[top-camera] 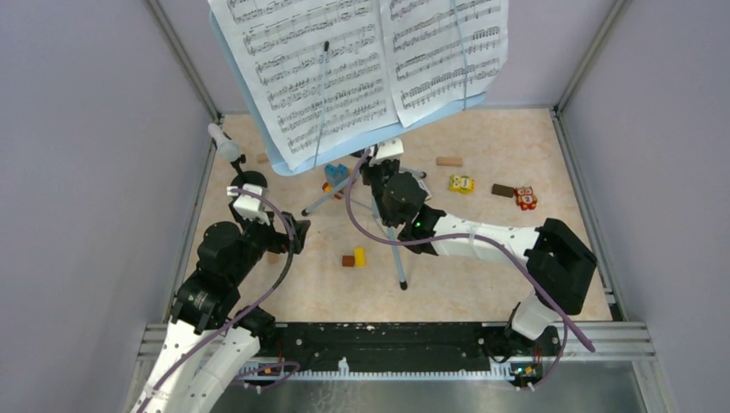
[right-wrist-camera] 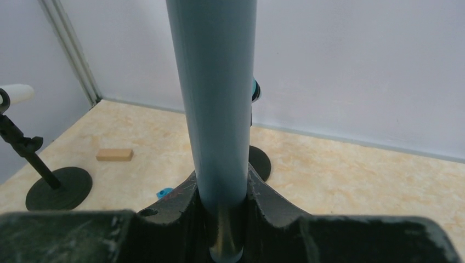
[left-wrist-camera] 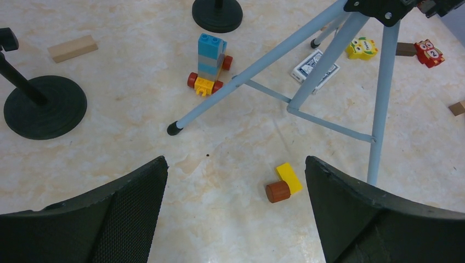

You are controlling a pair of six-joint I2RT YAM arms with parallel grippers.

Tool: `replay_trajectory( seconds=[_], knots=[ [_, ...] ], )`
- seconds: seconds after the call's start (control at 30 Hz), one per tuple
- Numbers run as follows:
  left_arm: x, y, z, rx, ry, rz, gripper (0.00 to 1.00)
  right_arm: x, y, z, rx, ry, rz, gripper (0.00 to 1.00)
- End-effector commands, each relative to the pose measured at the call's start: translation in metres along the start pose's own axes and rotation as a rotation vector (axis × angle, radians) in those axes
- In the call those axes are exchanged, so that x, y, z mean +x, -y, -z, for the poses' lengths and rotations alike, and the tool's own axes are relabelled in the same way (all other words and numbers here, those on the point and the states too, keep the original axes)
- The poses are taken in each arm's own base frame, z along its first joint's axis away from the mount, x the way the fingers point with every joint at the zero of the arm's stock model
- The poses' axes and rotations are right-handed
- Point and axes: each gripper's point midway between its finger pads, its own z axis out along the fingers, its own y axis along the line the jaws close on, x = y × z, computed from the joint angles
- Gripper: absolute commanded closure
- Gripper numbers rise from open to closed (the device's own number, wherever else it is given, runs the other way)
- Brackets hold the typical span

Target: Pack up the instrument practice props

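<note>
The light-blue music rack (top-camera: pixel 274 160) stands at the back on tripod legs (left-wrist-camera: pixel 252 68) and carries white sheet-music pages (top-camera: pixel 318 69). My right gripper (top-camera: pixel 385 182) is shut on the rack's upright pole (right-wrist-camera: pixel 219 104). My left gripper (top-camera: pixel 293 234) is open and empty, low over the table left of the tripod; its fingers (left-wrist-camera: pixel 126 213) frame a yellow block and a brown cylinder. A white microphone (top-camera: pixel 225 143) sits in a black round-based holder (left-wrist-camera: pixel 45 107) at the left. A second holder base (left-wrist-camera: pixel 217 13) stands behind the tripod. A bit of blue microphone (right-wrist-camera: pixel 254 90) shows behind the pole.
A blue-and-orange toy car (left-wrist-camera: pixel 210 63) and a card deck (left-wrist-camera: pixel 314 66) lie under the rack. A yellow block and a brown cylinder (left-wrist-camera: pixel 282 186) lie near a tripod leg. Wooden blocks (top-camera: pixel 448 161) and small owl figures (top-camera: pixel 525 197) lie at the back right. Walls close three sides.
</note>
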Motion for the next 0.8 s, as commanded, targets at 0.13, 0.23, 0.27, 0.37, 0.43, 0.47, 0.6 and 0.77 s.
replay_trajectory(
  seconds=[0.13, 0.23, 0.27, 0.37, 0.43, 0.47, 0.6, 0.77],
  knots=[
    [-0.006, 0.0, -0.002, -0.002, 0.029, 0.0, 0.01, -0.033, -0.024, -0.016, -0.011, 0.113, -0.223, 0.99],
    [-0.007, -0.006, -0.002, -0.035, 0.035, 0.0, 0.01, -0.025, -0.025, -0.013, -0.037, 0.086, -0.192, 0.79],
    [-0.007, -0.007, -0.002, -0.037, 0.037, -0.001, 0.01, -0.024, -0.023, -0.009, -0.045, 0.081, -0.192, 0.68],
    [-0.008, -0.008, -0.001, -0.041, 0.043, -0.003, 0.01, -0.03, -0.015, 0.004, -0.075, 0.071, -0.186, 0.46],
    [-0.009, -0.005, 0.0, -0.029, 0.048, -0.007, 0.01, -0.042, -0.011, 0.016, -0.118, 0.069, -0.18, 0.36],
    [-0.011, -0.003, 0.0, -0.015, 0.053, -0.011, 0.01, -0.043, -0.009, 0.022, -0.134, 0.059, -0.17, 0.32],
    [-0.019, 0.02, 0.0, 0.111, 0.085, -0.021, 0.01, -0.033, -0.004, 0.051, -0.219, -0.006, -0.216, 0.24],
    [-0.038, 0.033, 0.002, 0.178, 0.162, 0.015, 0.01, -0.011, -0.004, 0.093, -0.361, -0.104, -0.255, 0.24]
  ],
)
